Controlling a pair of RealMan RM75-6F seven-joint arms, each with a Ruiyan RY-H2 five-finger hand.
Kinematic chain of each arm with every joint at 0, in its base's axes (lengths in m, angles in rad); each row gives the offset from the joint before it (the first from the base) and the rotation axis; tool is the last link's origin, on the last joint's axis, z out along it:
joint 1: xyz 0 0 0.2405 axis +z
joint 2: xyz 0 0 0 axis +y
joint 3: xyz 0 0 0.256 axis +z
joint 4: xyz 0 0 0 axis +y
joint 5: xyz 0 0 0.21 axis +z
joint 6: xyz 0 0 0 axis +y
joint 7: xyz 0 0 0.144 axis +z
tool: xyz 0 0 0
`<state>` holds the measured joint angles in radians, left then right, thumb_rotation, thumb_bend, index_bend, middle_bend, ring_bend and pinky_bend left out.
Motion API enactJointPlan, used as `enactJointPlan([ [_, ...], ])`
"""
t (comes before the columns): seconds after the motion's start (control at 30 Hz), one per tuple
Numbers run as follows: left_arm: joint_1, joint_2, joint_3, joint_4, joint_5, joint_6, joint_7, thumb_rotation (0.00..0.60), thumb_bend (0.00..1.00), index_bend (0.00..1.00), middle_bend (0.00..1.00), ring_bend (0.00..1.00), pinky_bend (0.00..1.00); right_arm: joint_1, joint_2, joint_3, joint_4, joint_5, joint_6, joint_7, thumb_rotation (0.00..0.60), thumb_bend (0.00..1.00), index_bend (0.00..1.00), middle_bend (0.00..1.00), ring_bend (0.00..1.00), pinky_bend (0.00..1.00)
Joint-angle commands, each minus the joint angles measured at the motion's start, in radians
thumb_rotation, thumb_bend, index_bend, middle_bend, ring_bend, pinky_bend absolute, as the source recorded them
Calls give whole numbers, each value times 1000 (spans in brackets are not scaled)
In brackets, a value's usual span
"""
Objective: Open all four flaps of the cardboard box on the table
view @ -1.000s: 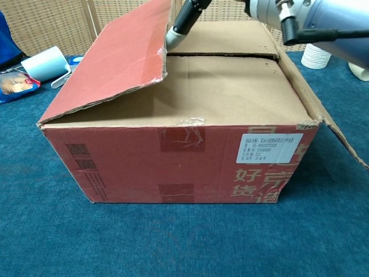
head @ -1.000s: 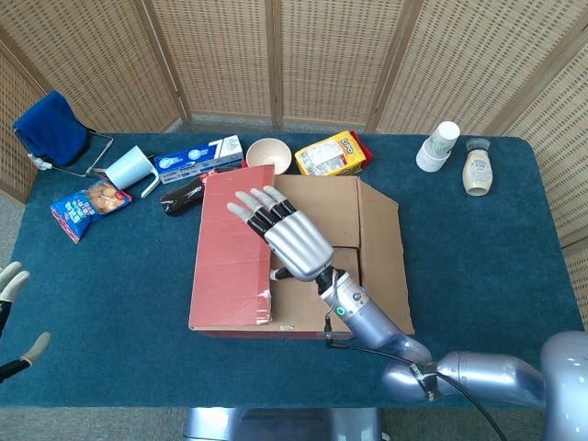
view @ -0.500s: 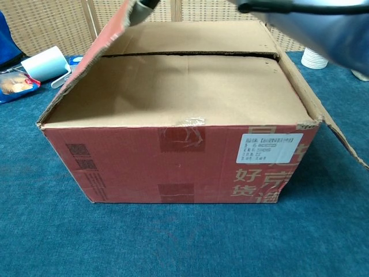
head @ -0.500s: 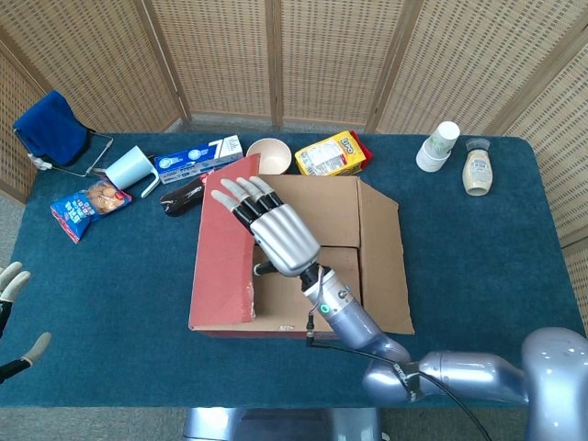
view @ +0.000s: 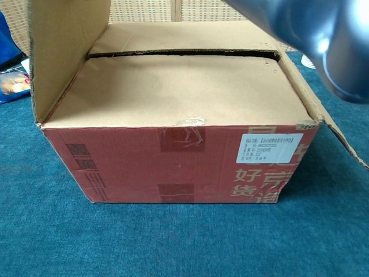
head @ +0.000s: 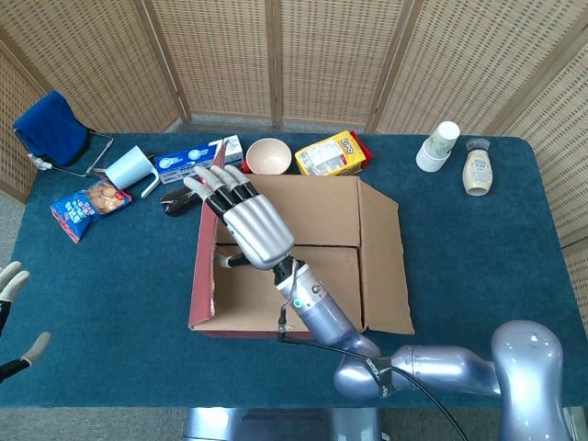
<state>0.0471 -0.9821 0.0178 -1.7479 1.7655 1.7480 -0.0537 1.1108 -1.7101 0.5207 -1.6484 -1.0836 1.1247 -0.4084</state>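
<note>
We push the left outer flap upright with the thumb side of our right hand

The red-sided brown cardboard box point(head: 294, 262) sits mid-worktop on the dark blue cloth-covered worktop point(head: 478, 257); its left outer flap point(view: 63, 52) stands near vertical because our right hand point(head: 246, 223) leans against its inner face, fingers point(head: 213, 184) straight and spread, gripping nothing. The right outer flap point(head: 386, 262) already hangs outward, so we judge two done and the two flat inner flaps point(view: 179, 86) left, meeting at a dark seam. Our left hand point(head: 16, 317) waits at the worktop's near-left edge, fingers apart and empty. A white cup point(head: 129, 168), cream bowl point(head: 268, 154) and yellow snack packet point(head: 329, 152) lie just behind the box, where a falling flap may reach.
</note>
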Motion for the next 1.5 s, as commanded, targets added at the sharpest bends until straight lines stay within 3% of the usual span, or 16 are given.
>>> enactJointPlan([
  [0.03, -2, 0, 0, 0, -1, -3, 0, 600, 135, 0, 0, 0, 0, 20, -6, 18, 6, 23, -3, -16, 600, 0, 10, 0, 0, 71],
  [0.4, -4, -3, -3, 0, -10, -10, 7, 600, 134, 0, 0, 0, 0, 116, -40, 63, 49, 100, -21, -77, 600, 0, 11, 0, 0, 71],
  [0.77, -5, -7, -3, -2, -14, -15, 15, 600, 134, 0, 0, 0, 0, 209, -37, 69, 116, 95, -67, -104, 600, 0, 9, 0, 0, 71],
  [1.1, -7, -9, -6, -2, -27, -23, 20, 600, 135, 0, 0, 0, 0, 298, -119, 95, 168, 151, -52, -101, 600, 0, 10, 0, 0, 71],
  [1.3, -6, -8, -7, -2, -28, -21, 16, 600, 134, 0, 0, 0, 0, 322, -121, 79, 190, 139, -50, -115, 600, 0, 9, 0, 0, 71],
  [1.5, -12, -9, -6, -1, -29, -33, 16, 600, 134, 0, 0, 0, 0, 276, -74, 38, 184, 133, -49, -101, 600, 0, 9, 0, 0, 71],
])
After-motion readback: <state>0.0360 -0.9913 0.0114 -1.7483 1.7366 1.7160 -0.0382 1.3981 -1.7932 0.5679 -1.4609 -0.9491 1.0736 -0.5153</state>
